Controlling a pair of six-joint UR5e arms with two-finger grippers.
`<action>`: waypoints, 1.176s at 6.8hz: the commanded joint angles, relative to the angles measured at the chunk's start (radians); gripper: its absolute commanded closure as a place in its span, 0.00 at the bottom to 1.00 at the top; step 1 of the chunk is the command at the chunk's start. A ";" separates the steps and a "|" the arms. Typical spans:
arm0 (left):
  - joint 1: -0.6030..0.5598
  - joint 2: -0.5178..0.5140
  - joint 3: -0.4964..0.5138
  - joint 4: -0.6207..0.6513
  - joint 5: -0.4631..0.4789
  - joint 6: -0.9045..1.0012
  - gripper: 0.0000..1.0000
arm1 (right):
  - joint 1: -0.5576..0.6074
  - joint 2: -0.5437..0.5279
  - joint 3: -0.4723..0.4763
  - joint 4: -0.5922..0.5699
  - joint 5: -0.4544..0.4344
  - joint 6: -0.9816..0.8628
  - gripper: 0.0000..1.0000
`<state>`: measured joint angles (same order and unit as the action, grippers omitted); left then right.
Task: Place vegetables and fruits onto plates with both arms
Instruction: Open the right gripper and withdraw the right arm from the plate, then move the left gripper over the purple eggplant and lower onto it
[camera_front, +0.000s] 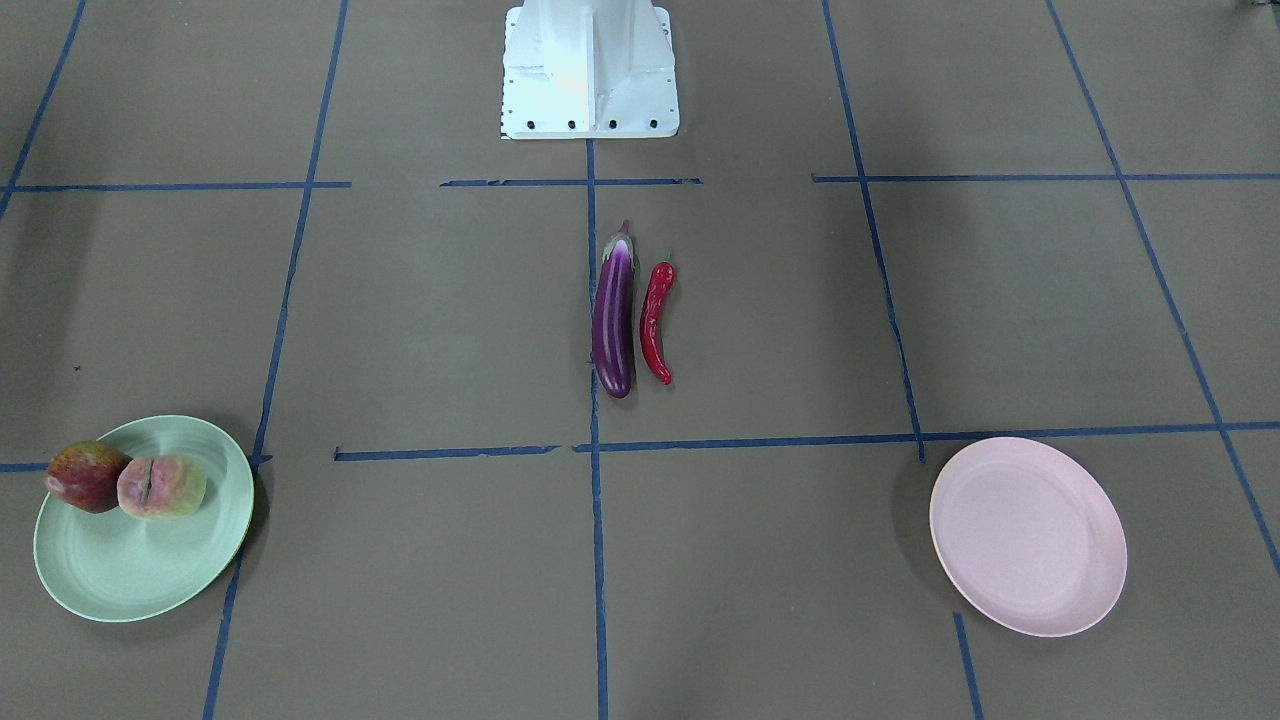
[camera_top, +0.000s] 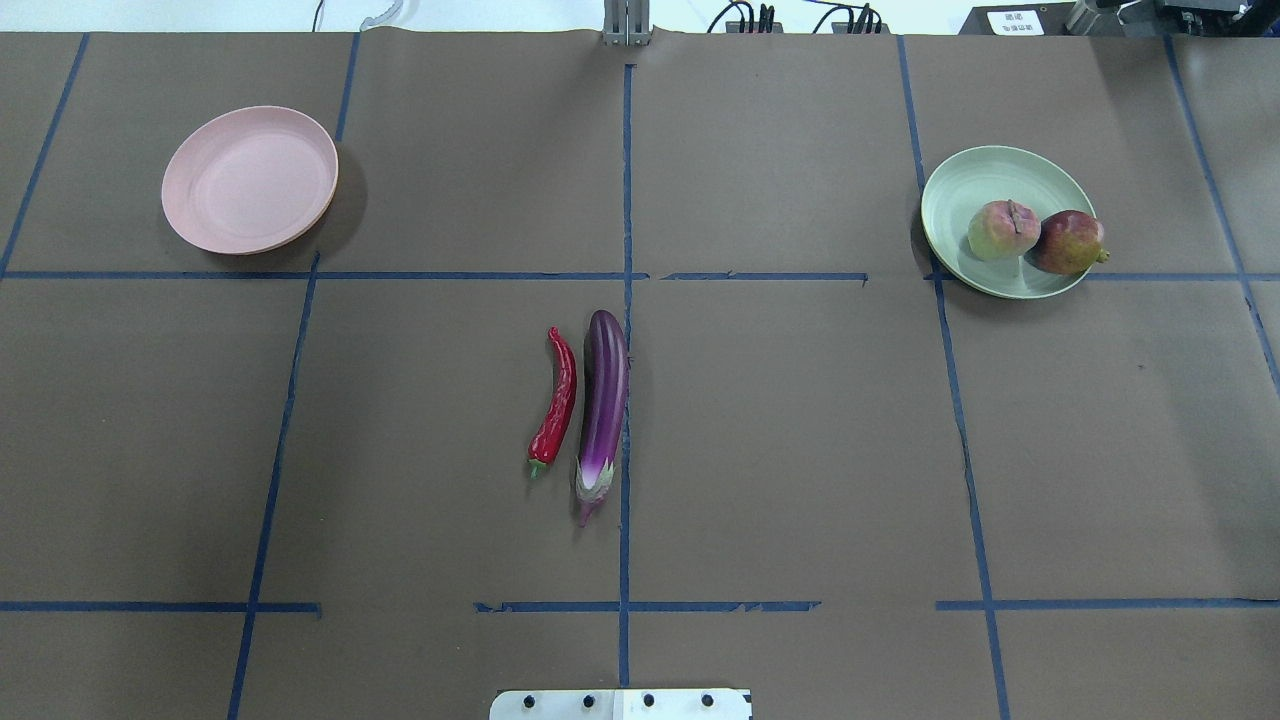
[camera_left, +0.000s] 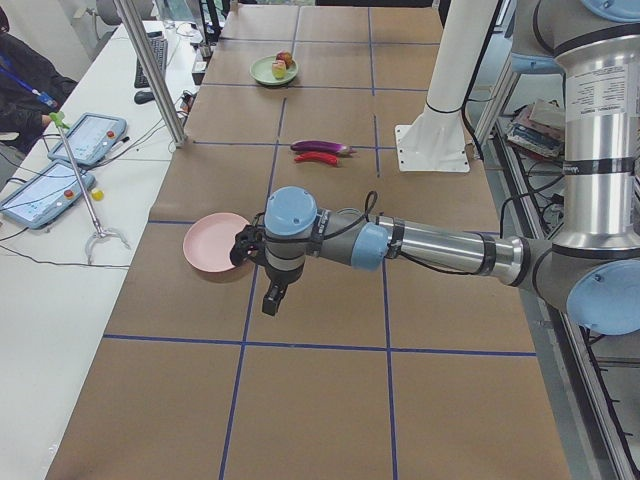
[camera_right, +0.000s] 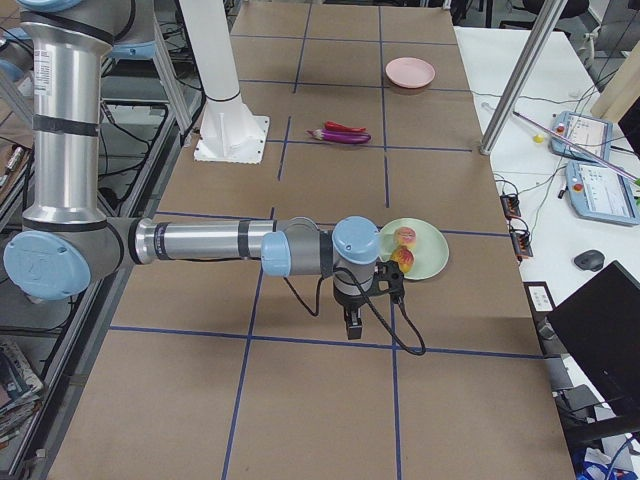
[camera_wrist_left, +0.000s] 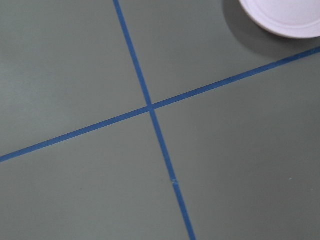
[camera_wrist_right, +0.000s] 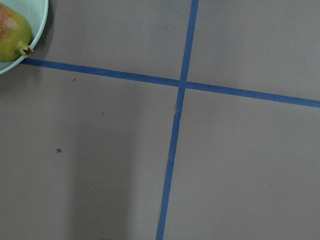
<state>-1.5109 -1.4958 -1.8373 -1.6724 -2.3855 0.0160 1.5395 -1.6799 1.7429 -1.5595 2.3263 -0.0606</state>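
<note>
The purple eggplant (camera_top: 603, 400) and the red chili pepper (camera_top: 555, 400) lie side by side on the table's middle, also in the front view (camera_front: 614, 318) (camera_front: 656, 320). The pomegranate-like fruit (camera_top: 1068, 242) and the peach-like fruit (camera_top: 1002, 229) sit on the mint green plate (camera_top: 960, 190). The pink plate (camera_top: 250, 180) holds nothing. My left gripper (camera_left: 241, 245) hovers beside the pink plate (camera_left: 212, 243). My right gripper (camera_right: 391, 274) hovers beside the green plate (camera_right: 428, 252). Both show only in side views, so I cannot tell whether they are open or shut.
The white base block (camera_front: 590, 70) stands at the robot's side of the table. Blue tape lines (camera_top: 625, 300) cross the brown table cover. A side table with tablets (camera_left: 85, 140) and a metal post (camera_left: 150, 70) runs along the far edge.
</note>
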 joint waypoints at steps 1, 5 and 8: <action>0.194 -0.067 -0.022 -0.047 -0.006 -0.172 0.00 | 0.001 -0.010 0.009 0.001 0.002 0.001 0.00; 0.637 -0.410 0.006 -0.044 0.035 -0.854 0.00 | -0.001 -0.012 0.004 0.003 0.002 0.001 0.00; 0.958 -0.727 0.180 -0.030 0.447 -1.304 0.00 | -0.001 -0.012 0.004 0.004 0.002 0.001 0.00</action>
<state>-0.6570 -2.0901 -1.7533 -1.7068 -2.0768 -1.1363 1.5386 -1.6920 1.7466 -1.5556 2.3286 -0.0598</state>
